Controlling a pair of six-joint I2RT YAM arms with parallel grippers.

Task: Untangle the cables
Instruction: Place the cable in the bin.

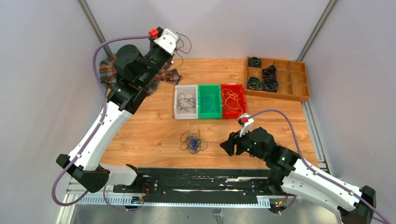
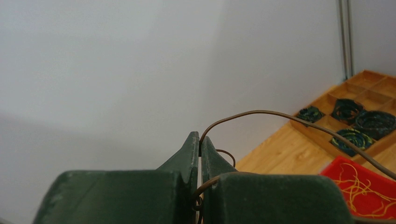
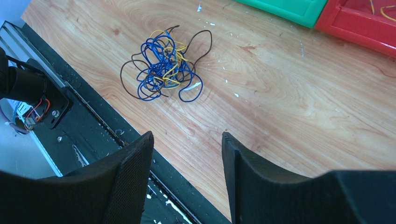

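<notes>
While the left hand [image 2: 200, 142] is raised high over the far-left corner of the counter [image 1: 154, 130], clamped on a brown wire [image 2: 261, 113] whose far end is cut off, the right hand [image 3: 187, 140] hovers low, fingers [image 3: 135, 186] apart, near the tangled cables [image 3: 162, 66] lying on the wood.

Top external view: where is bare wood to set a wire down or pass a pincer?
Free: the wood between the left arm and the tangle; the strip behind the bins toward the back edge; the patch between red bin and the table's right edge. Crowded: between tangle and right pincer. Left pincer holds a wire aloft.
</notes>
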